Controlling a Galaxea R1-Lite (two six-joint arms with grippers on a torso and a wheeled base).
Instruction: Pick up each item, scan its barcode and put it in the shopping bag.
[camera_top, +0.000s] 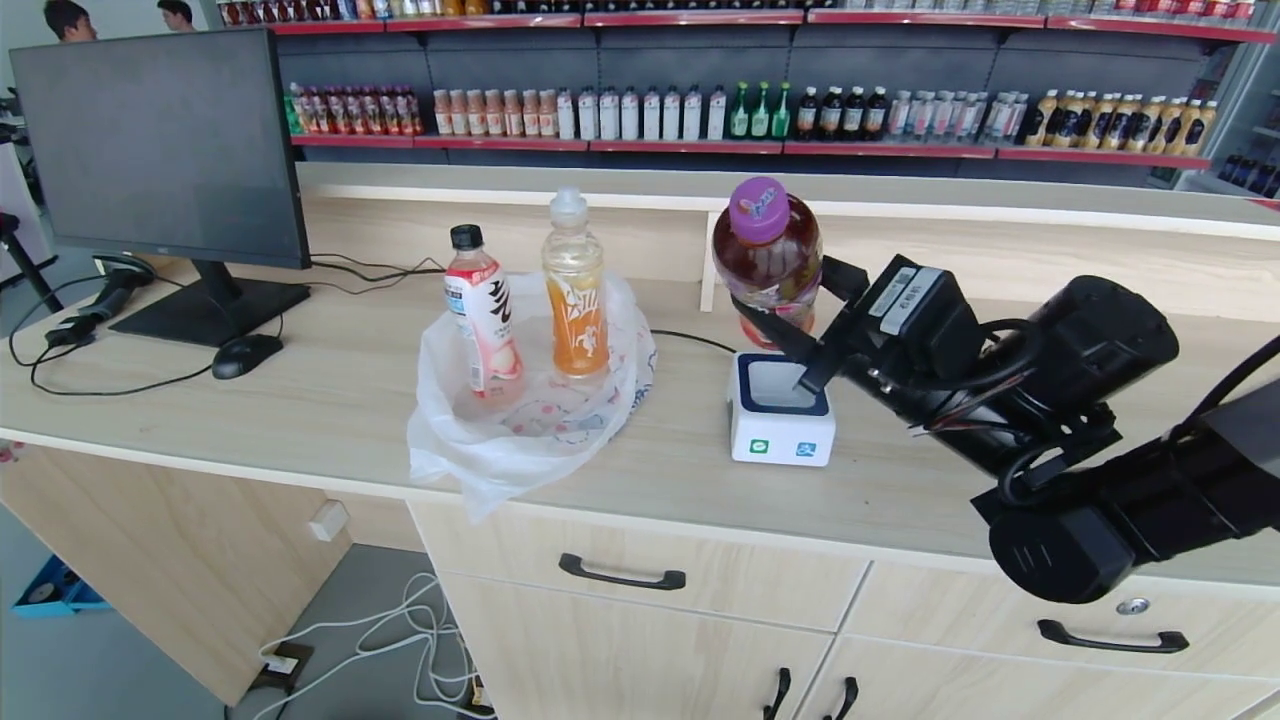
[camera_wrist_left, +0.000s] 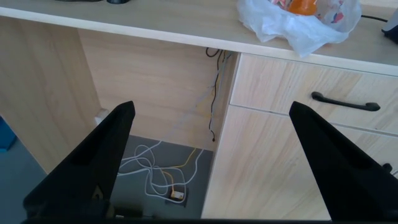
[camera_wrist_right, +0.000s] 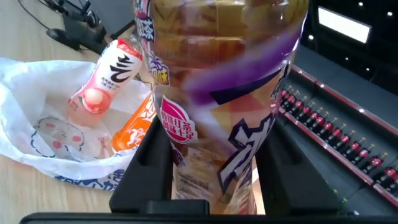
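Observation:
My right gripper (camera_top: 800, 325) is shut on a purple-capped bottle of brown drink (camera_top: 768, 255), holding it upright just above and behind the white barcode scanner (camera_top: 781, 409). The same purple-labelled bottle (camera_wrist_right: 217, 106) stands between the right fingers (camera_wrist_right: 146, 165) in the right wrist view. The white shopping bag (camera_top: 530, 415) lies open on the counter, left of the scanner. Inside it stand a pink peach bottle (camera_top: 482, 312) and an orange drink bottle (camera_top: 575, 290). My left gripper (camera_wrist_left: 211, 168) hangs open below the counter, in front of the cabinet.
A monitor (camera_top: 165, 150), mouse (camera_top: 246, 354) and handheld scanner (camera_top: 100, 305) occupy the counter's left end. A raised ledge (camera_top: 1000, 215) runs along the back. Drawers with black handles (camera_top: 621, 577) sit under the counter; cables lie on the floor (camera_wrist_left: 158, 177).

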